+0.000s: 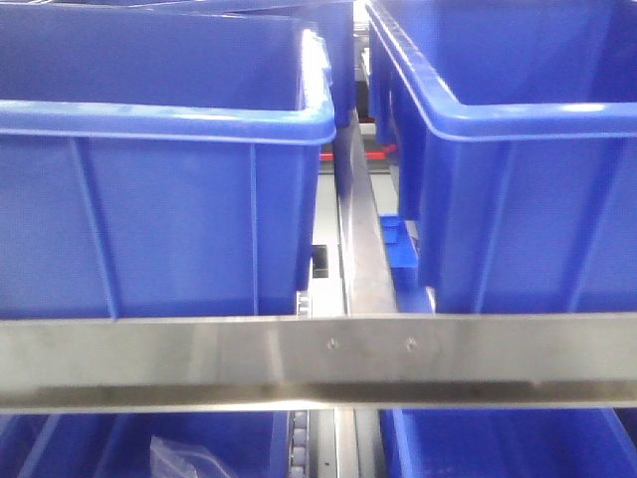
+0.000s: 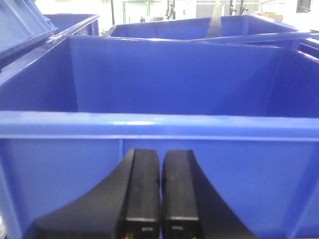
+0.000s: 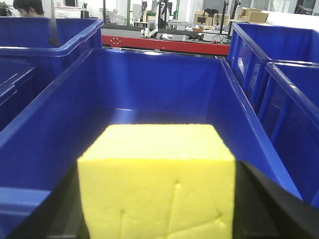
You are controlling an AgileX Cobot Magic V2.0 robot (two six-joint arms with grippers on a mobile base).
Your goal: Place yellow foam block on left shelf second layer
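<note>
The yellow foam block fills the lower middle of the right wrist view. My right gripper is shut on it, with a black finger on each side. The block hangs at the near rim of an open blue bin whose floor shows bare behind it. My left gripper is nearly shut with its two black pads close together and nothing between them, just in front of the outer wall of another blue bin. Neither gripper nor the block shows in the front view, where the shelf's steel rail crosses.
Two large blue bins stand side by side on the shelf, split by a steel divider. Below the rail are more blue bins, one holding a clear plastic bag. Further bins flank the right wrist view.
</note>
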